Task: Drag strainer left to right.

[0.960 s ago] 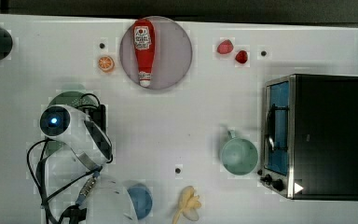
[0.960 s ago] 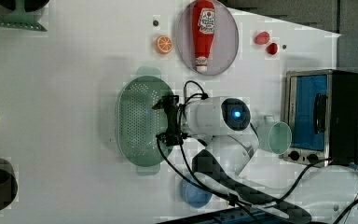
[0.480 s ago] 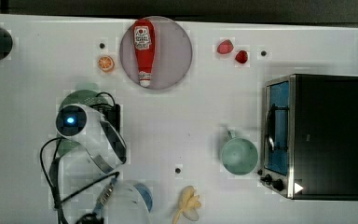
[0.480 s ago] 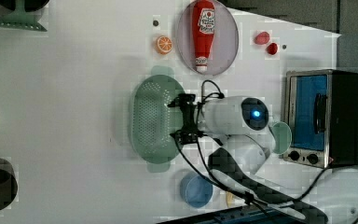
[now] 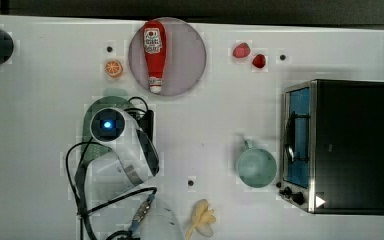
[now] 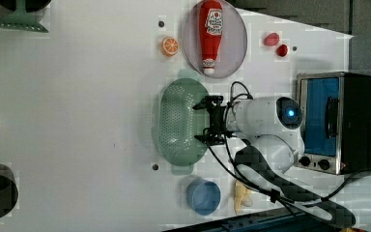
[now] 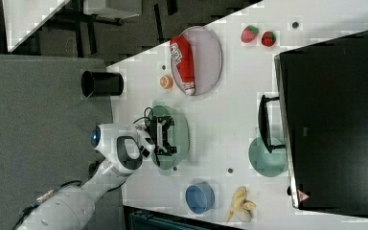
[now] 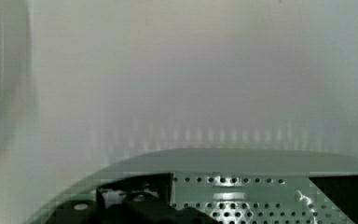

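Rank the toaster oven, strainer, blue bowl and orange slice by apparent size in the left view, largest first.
1. Toaster oven
2. Strainer, though the gripper covers part of its rim
3. Blue bowl
4. Orange slice
All sit on the same table, so the order looks reliable.

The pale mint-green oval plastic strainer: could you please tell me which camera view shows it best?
The left view: the pale mint-green oval plastic strainer lies almost fully exposed, holes visible, with the gripper at its rim. In the top view the arm covers most of it. The right view shows it partly behind the gripper. The wrist view catches a perforated section.
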